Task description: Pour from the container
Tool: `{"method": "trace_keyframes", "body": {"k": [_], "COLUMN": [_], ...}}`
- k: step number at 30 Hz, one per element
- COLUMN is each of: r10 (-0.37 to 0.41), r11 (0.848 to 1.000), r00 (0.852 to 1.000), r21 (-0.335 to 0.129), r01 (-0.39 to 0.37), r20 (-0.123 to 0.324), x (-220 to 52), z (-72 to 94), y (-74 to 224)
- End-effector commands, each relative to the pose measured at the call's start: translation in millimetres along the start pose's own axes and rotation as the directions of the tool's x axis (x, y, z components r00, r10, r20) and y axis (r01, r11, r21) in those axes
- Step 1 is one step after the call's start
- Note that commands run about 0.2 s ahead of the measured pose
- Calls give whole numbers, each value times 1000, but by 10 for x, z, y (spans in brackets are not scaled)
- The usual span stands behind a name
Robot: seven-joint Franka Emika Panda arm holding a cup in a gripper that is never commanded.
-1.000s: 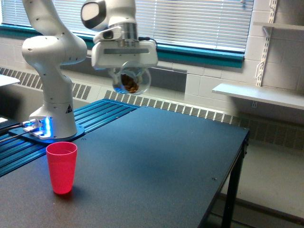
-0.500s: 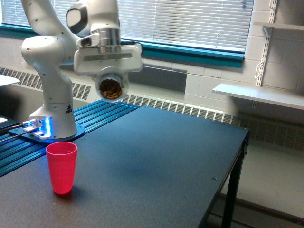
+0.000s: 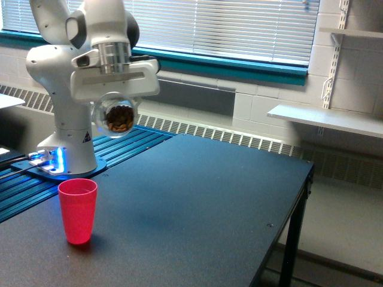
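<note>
white gripper [image 3: 115, 95] clamped on a clear, rounded container [image 3: 116, 118] with brown bits inside, held in the air above the matte black bench [image 3: 197, 203]. an opaque red plastic cup [image 3: 78, 210], tapered and upright, stands on the bench below the container, nearer the exterior view's left.

We count one clear container [image 3: 115, 117], one red cup [image 3: 78, 210], one black table [image 3: 197, 197], one gripper [image 3: 115, 89].

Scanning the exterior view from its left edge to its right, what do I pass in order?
Robot base → red cup → clear container of brown bits, held in the gripper → black table → wall shelf.
</note>
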State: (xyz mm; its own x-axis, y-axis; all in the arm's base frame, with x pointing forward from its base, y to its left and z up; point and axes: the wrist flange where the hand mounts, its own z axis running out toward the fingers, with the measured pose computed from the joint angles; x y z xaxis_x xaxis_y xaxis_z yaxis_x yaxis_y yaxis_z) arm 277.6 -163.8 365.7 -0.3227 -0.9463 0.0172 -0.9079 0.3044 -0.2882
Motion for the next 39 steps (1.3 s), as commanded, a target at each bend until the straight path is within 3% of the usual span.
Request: {"method": "trace_keyframes", "body": {"k": [1, 21, 39], "r10": [-27, -12, -41], "r11": [999, 998, 996], "r00": [999, 996, 990], "r21": [-25, -57, -74], "r01": [28, 18, 52], "r20": [31, 92, 135], "x": [125, 555, 622], "z": [154, 426, 662], "y": [163, 158, 251]}}
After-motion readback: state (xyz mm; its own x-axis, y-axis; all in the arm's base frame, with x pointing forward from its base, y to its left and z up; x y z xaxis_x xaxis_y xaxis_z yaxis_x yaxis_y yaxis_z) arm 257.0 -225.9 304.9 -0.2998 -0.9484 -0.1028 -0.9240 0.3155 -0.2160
